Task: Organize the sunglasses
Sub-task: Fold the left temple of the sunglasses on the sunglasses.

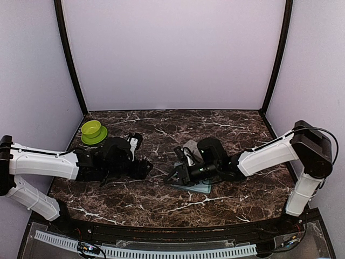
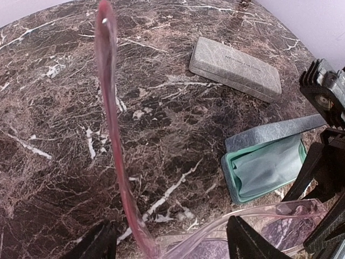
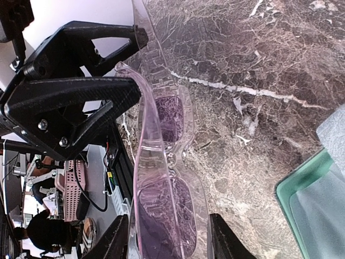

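My right gripper (image 3: 170, 229) pinches the sunglasses (image 3: 161, 162) near the open case (image 2: 264, 167); my left gripper (image 2: 170, 232), fingers spread, straddles one temple (image 2: 110, 108), probably to fold it flat for packing.

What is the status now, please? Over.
Left gripper open, next to sunglasses. Right gripper shut on them. Open case close by, path looks free.

I see the sunglasses (image 3: 161, 178): translucent pink frame, purple-tinted lenses, not dark. One temple is unfolded, sticking out roughly square to the front. They're held up off the tabletop (image 3: 269, 81), the front pinched between the right gripper's (image 3: 170, 218) fingers.
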